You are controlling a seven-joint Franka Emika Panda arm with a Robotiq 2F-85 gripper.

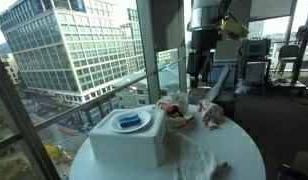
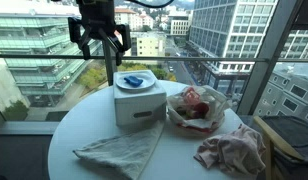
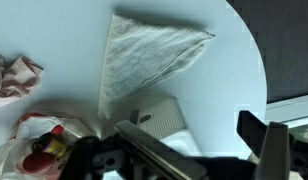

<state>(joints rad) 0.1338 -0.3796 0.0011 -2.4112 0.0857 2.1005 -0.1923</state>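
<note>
Gripper (image 2: 102, 48) is hanging in the air above the round white table (image 2: 184, 152), with its jaws spread wide and nothing between them. It is touching nothing.

Nearest to it, the white box (image 2: 139, 105) is standing on the table. In that exterior view the box is sitting below the gripper, at about five o'clock from it and clearly apart from it. In the wrist view the two dark fingers (image 3: 259, 140) are reaching in from the bottom edge. The ribbed side of the box (image 3: 164, 115) is showing in the gap between them, but the box is lying off to one side of the spot under the open jaws.

On top of the box a blue thing (image 2: 134, 80) is resting; what it is cannot be told.

Counting what is lying on the table: one white box, one blue thing on it, one clear bag, one pink cloth and one pale towel.

The bag (image 2: 194, 105) is holding red things and is sitting just beside the box, at three o'clock from it in that view. The pink cloth (image 2: 234, 150) is lying crumpled at four o'clock from the bag, near the table's rim. The towel (image 2: 119, 150) is lying spread flat at six o'clock from the box, its corner touching the foot of the box.

In the wrist view the towel (image 3: 144, 55) is lying at twelve o'clock from the gripper, and the bag (image 3: 39, 150) at nine o'clock.
</note>
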